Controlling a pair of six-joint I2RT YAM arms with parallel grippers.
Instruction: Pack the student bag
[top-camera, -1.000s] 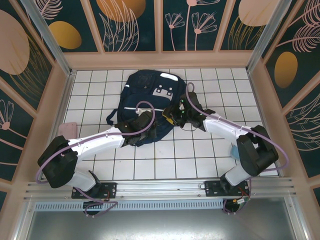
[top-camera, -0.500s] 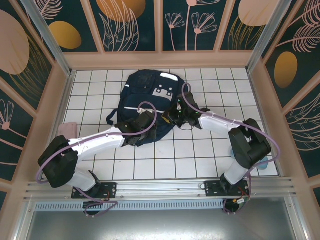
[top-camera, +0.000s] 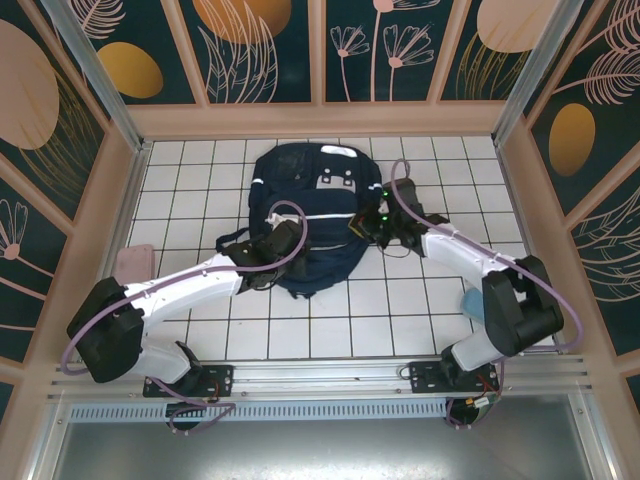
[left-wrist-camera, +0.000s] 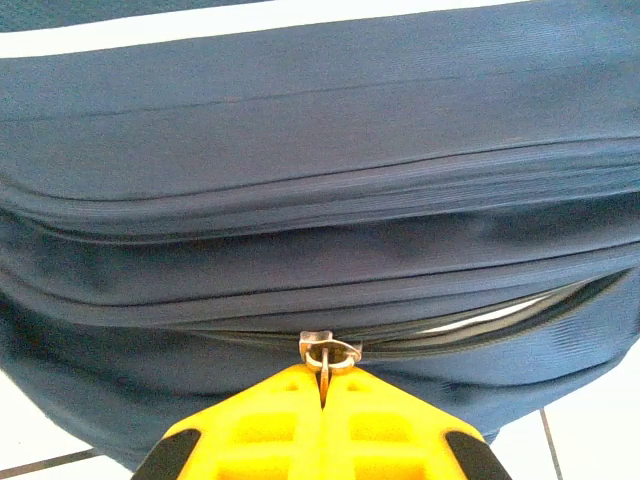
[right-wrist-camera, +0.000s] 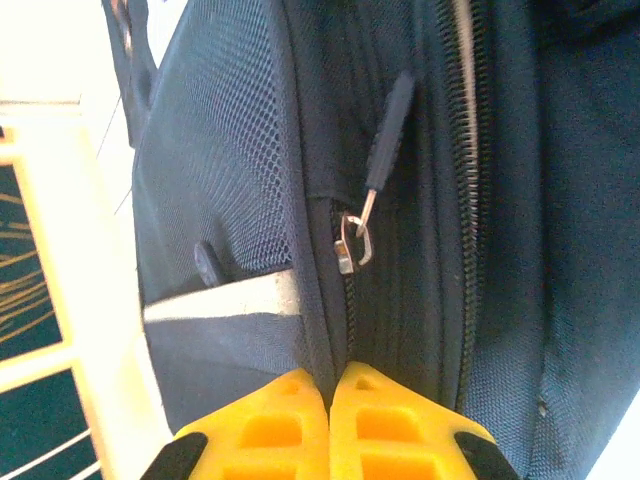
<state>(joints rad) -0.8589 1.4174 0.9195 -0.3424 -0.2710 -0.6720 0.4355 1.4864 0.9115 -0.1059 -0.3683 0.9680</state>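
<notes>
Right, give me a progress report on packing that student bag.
Done: nothing is packed in the student bag yet. In hand: left tool shut on the zip pull; right tool shut at the bag's side seam. Left: probably unzipping it further, then putting the things in.

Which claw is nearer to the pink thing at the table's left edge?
Left. The left claw sits on the student bag, to the right of the pink thing; the right claw is farther, at the bag's right side.
</notes>
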